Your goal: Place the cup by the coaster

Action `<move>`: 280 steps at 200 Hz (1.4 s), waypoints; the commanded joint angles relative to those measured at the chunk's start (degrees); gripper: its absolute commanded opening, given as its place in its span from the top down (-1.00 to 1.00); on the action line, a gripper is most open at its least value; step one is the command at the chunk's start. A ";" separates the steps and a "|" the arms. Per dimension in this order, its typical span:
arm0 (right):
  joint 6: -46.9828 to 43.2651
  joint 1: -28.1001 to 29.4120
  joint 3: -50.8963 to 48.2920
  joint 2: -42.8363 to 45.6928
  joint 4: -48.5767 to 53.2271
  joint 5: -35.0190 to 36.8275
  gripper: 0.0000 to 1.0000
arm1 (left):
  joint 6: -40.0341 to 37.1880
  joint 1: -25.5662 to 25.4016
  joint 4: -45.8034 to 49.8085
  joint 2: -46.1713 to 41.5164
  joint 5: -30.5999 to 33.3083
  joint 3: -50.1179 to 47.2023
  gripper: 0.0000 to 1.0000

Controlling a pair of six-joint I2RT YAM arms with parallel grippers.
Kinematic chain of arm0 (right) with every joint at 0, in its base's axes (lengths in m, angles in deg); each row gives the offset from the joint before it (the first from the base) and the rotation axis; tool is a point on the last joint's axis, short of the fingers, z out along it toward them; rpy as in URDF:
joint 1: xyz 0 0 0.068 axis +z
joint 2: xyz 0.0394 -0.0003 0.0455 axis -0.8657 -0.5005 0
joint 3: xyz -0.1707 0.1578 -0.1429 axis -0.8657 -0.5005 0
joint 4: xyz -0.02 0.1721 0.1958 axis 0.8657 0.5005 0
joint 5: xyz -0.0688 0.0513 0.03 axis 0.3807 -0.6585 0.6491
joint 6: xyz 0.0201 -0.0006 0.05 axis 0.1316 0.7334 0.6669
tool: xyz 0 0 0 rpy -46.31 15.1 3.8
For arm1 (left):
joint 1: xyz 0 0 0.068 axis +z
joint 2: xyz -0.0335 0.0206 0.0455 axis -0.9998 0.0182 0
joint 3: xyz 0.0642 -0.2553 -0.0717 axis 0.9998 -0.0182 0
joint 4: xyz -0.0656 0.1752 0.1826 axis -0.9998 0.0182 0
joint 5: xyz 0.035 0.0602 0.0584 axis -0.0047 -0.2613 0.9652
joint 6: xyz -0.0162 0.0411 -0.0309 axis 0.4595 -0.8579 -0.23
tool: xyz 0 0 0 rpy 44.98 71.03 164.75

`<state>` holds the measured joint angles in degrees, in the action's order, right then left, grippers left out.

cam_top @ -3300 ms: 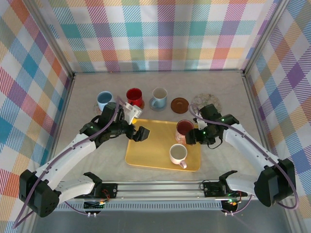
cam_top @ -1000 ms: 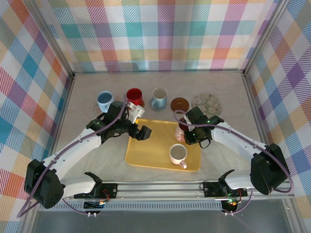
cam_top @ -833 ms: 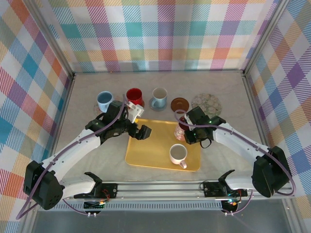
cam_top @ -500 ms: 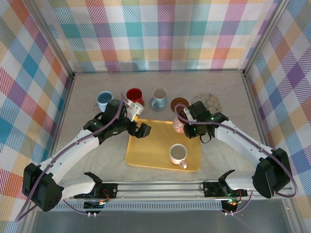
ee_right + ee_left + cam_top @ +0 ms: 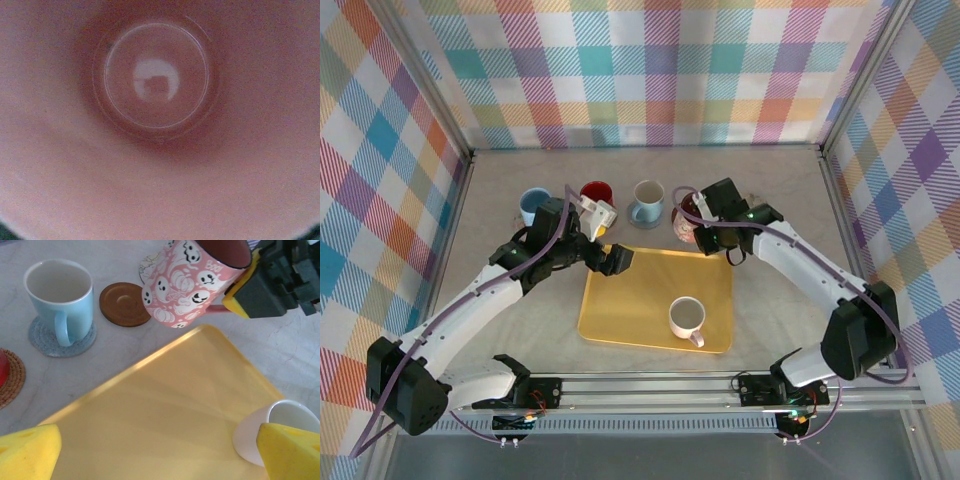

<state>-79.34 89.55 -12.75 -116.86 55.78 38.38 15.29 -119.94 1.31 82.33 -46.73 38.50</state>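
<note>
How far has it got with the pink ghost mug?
Done: pink ghost mug is off the yellow tray, held by the right gripper. In hand: it hangs tilted in the air near the brown coaster. Left: set it down there, then let go.

You see a white mug [image 5: 687, 317] on the yellow tray [image 5: 640, 290]; beyond, on the table [image 5: 650, 165], a red mug [image 5: 597, 190] stands between a blue mug [image 5: 533, 205] and a paler blue mug [image 5: 647, 198].

Right hand [image 5: 700, 226] clamped, left hand [image 5: 604, 243] splayed

brown coaster [image 5: 124, 304] top free; blue mug [image 5: 60, 292] close left, tray [image 5: 165, 405] near.
</note>
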 commanded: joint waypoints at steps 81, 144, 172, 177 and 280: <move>-5.49 -3.82 10.96 -11.52 -7.46 2.33 1.00 | -2.30 0.04 -8.95 6.76 -0.79 2.63 -0.99; -3.68 -5.33 14.78 -17.00 -7.84 0.52 1.00 | -2.04 0.04 -11.58 9.86 -1.64 2.41 -0.99; -3.28 -5.58 15.88 -19.09 -7.92 0.41 1.00 | -2.30 0.02 -11.33 10.51 -1.67 2.61 -0.99; -3.14 -5.59 16.10 -19.38 -7.92 0.32 1.00 | -2.30 0.04 -11.32 10.64 -1.62 2.64 -0.99; -3.06 -5.76 17.22 -23.26 -7.22 2.47 1.00 | -2.30 0.13 -10.64 11.48 -1.49 2.50 -0.99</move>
<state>-83.01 84.24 1.45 -140.77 52.22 39.50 14.03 -119.94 -8.50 93.24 -46.95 39.35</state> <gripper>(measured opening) 0.231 0.997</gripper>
